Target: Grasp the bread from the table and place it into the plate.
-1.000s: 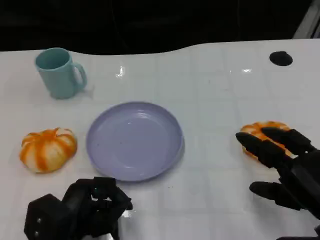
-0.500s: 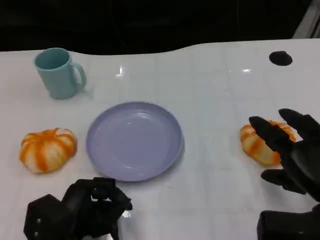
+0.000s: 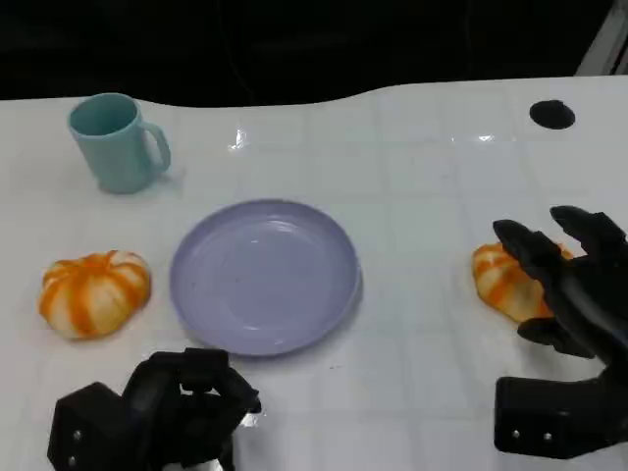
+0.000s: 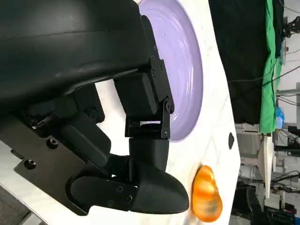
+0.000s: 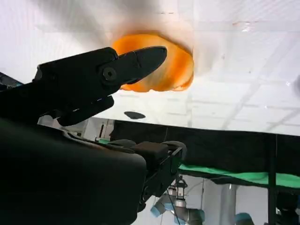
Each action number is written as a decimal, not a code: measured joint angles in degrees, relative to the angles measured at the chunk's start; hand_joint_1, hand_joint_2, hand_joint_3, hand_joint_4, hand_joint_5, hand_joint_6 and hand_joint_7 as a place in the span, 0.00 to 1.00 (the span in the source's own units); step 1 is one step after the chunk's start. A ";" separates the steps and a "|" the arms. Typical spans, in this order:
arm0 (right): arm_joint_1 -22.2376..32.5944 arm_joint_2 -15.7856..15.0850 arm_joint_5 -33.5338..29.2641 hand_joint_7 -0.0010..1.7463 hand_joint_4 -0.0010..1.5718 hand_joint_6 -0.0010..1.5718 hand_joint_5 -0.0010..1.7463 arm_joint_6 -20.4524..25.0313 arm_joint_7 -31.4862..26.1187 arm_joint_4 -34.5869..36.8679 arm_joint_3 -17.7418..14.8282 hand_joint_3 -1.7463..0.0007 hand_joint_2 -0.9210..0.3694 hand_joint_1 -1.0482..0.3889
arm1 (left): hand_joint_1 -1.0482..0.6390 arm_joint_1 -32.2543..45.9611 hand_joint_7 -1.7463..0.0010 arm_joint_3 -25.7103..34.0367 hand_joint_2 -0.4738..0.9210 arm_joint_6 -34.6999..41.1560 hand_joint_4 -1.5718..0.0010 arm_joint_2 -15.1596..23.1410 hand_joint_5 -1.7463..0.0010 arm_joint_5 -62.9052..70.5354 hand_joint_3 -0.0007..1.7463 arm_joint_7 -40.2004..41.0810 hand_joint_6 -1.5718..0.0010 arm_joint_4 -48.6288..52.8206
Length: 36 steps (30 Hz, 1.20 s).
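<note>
right hand [image 3: 569, 289] over bread [image 3: 502, 280], fingers spread wide, nothing gripped.
left hand [image 3: 162, 412] curled, holding nothing, just beside plate [image 3: 265, 275].

Two breads [image 3: 95, 292] [image 3: 502, 282], one plate [image 3: 265, 276], one mug [image 3: 116, 143].

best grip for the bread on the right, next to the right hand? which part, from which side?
Judgement call: take the bread across its rounded middle, coming from above and from the robot's right. It lies low and domed on the table, with bare surface all round, so fingers can wrap both flanks. The right hand is already over its right end, fingers spread; whether they touch it is unclear. The plate lies to its left.
</note>
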 measured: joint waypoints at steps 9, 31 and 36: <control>-4.77 0.47 0.20 0.01 0.00 0.17 0.21 2.13 -0.97 8.84 4.24 1.00 0.08 0.38 | 0.00 0.31 0.55 0.01 0.78 -0.02 0.00 -0.09 0.31 -0.01 0.32 0.00 0.10 -0.31; -19.92 5.01 5.35 0.59 0.59 0.61 0.96 -4.85 -18.03 40.87 10.82 0.90 0.02 0.59 | 0.00 1.45 0.55 -0.05 0.79 -0.03 0.00 -0.14 0.30 0.54 0.31 0.18 0.10 -1.84; -21.80 5.09 6.52 0.99 0.56 0.41 1.00 -9.41 -23.61 45.70 11.88 0.60 0.19 0.59 | 0.00 1.96 0.54 -0.11 0.79 -0.02 0.00 -0.18 0.30 0.55 0.31 0.18 0.10 -2.68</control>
